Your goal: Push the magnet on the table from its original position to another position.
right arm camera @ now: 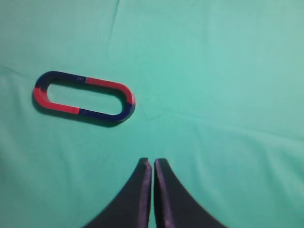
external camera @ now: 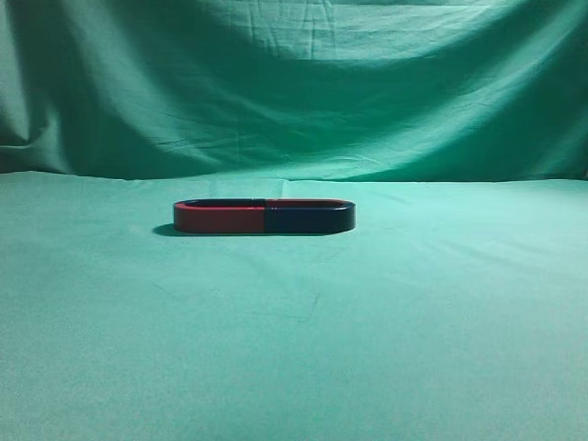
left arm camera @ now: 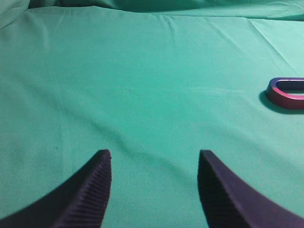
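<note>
Exterior view: the magnet (external camera: 264, 217), an elongated closed loop in red and dark blue, lies flat on the green-draped counter (external camera: 294, 349), near the middle and toward the back. Its long axis runs left to right across the frame; the near side shows red on the left half and dark blue on the right. Neither arm appears here. A green cloth backdrop (external camera: 294, 83) hangs behind.

Left wrist view: the left gripper (left arm camera: 154, 187) hangs over bare counter cloth with its two ribbed fingers (left arm camera: 90, 190) spread wide apart, nothing between them. One rounded red end of the magnet shows at the right edge, well apart from the gripper.

Right wrist view: the right gripper (right arm camera: 152, 190) has its fingers pressed together, pinching nothing. The magnet (right arm camera: 84, 96) lies ahead and to the left, apart from the fingertips. Its long axis runs nearly crosswise, tilted slightly down to the right; the colours alternate around the loop.
</note>
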You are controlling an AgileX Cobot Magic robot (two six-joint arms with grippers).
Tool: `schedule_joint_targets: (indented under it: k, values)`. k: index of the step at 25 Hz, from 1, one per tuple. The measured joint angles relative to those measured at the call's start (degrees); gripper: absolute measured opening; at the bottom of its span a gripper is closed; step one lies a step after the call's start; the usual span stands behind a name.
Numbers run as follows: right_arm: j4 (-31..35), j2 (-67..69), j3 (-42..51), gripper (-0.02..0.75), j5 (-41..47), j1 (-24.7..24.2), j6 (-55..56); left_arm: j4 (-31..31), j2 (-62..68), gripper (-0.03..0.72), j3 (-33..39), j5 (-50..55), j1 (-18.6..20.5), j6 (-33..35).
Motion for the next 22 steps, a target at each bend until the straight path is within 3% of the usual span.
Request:
schedule_joint_targets:
  k: [12,19,22]
  values:
    - [1.12,-29.86,26.13,0.0,-12.66,0.0,0.54,0.0,0.0,0.372,0.0,0.0,0.0,0.0]
    - [0.45,-38.94,33.23,0.0,-5.54,0.0,0.0,0.0,0.0,0.372,0.0,0.0,0.0,0.0]
    - [-0.57,-41.67,35.61,0.0,-7.56,0.0,0.0,0.0,0.0,0.372,0.0,0.0,0.0,0.0]
